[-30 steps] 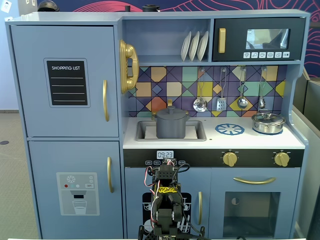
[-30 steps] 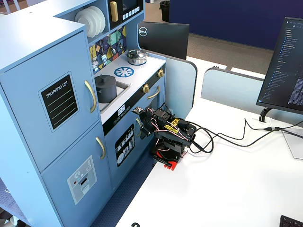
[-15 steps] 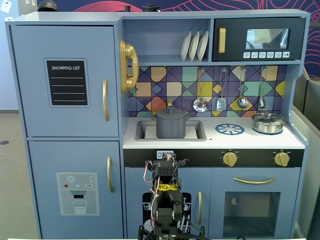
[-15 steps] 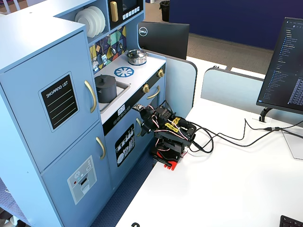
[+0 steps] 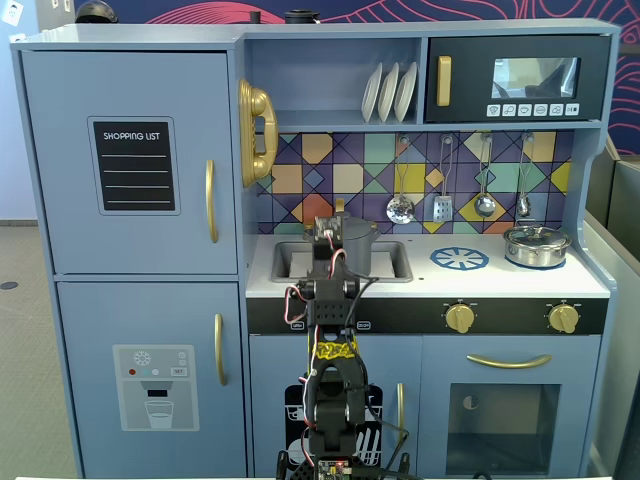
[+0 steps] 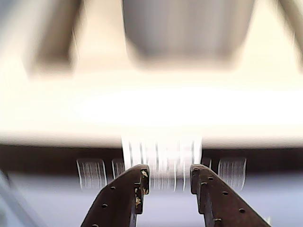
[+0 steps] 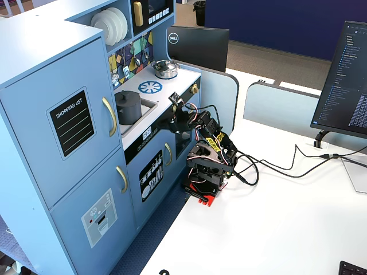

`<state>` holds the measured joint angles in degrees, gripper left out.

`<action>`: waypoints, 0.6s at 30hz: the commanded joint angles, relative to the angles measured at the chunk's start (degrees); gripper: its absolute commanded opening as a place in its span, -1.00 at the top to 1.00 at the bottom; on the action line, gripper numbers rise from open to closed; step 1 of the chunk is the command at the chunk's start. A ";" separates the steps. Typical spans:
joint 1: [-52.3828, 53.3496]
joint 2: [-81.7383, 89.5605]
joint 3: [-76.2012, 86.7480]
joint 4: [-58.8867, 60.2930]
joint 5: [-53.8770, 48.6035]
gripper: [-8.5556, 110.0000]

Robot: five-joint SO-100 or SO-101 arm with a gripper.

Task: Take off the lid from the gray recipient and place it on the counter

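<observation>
The gripper (image 6: pixel 168 177) is held slightly open and empty; the lidded pot (image 6: pixel 187 30) is seen at 12 o'clock.

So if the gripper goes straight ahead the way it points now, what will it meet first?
Probably the gray pot sitting in the sink. In the wrist view the open gripper points over the counter edge toward it. The picture is blurred, so depth is uncertain.
</observation>
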<state>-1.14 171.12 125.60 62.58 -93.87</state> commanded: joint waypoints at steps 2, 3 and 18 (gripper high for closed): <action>2.29 -7.21 -6.86 -11.16 -0.26 0.83; 2.72 -8.53 -7.47 -13.62 0.09 0.81; 6.94 -28.48 -11.95 -43.68 2.20 0.60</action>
<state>5.27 145.55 117.42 23.64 -91.85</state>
